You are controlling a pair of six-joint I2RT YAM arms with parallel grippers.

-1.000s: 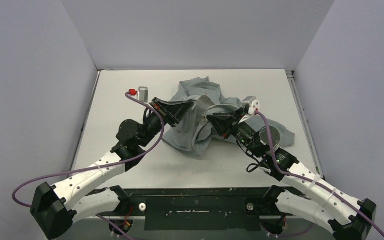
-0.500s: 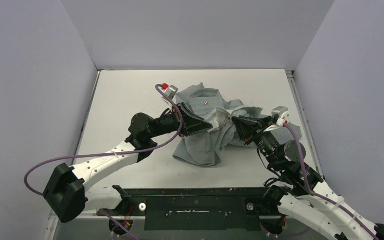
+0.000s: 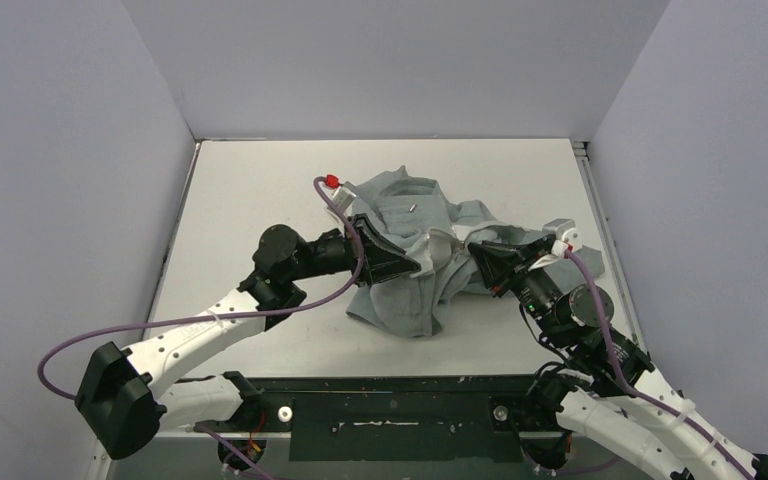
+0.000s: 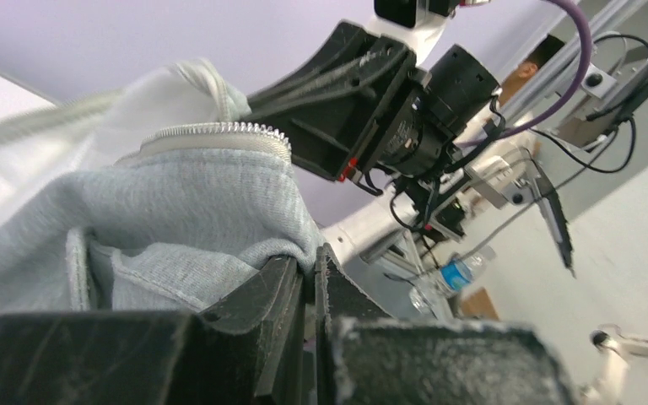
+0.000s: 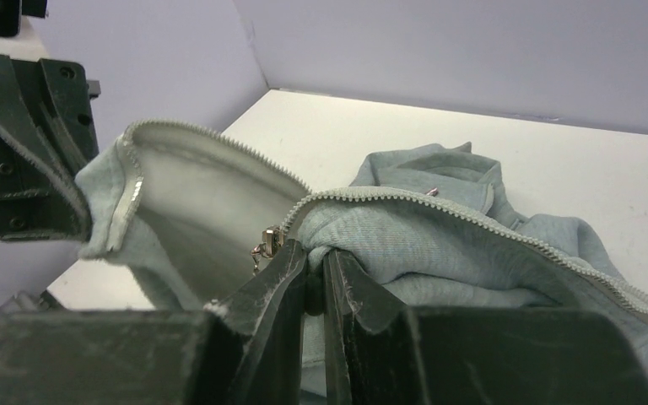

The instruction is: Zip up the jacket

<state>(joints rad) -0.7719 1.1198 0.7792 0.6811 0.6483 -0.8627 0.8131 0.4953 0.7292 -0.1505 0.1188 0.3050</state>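
Top view: a white bench point(image 3: 250, 190) is enclosed by pale lilac walls point(image 3: 390, 60) on three sides. The grey jacket point(image 3: 400, 300) is seen crumpled at mid-bench, part of it raised between the two arms. The left fingers point(image 3: 405, 262) and right fingers point(image 3: 480, 255) are both buried in fabric, near each other.

Left wrist view: the left fingers point(image 4: 297, 287) are pressed together on a fold of the jacket point(image 4: 186, 202), just under a row of zipper teeth point(image 4: 219, 131). The right arm's black fingers point(image 4: 346, 101) are seen close behind.

Right wrist view: bench point(image 5: 557, 160) and wall corner are seen behind. The right fingers point(image 5: 298, 270) are clamped on the jacket point(image 5: 413, 245) edge, touching the metal slider point(image 5: 265, 244). The zipper rows are spread apart, unjoined.
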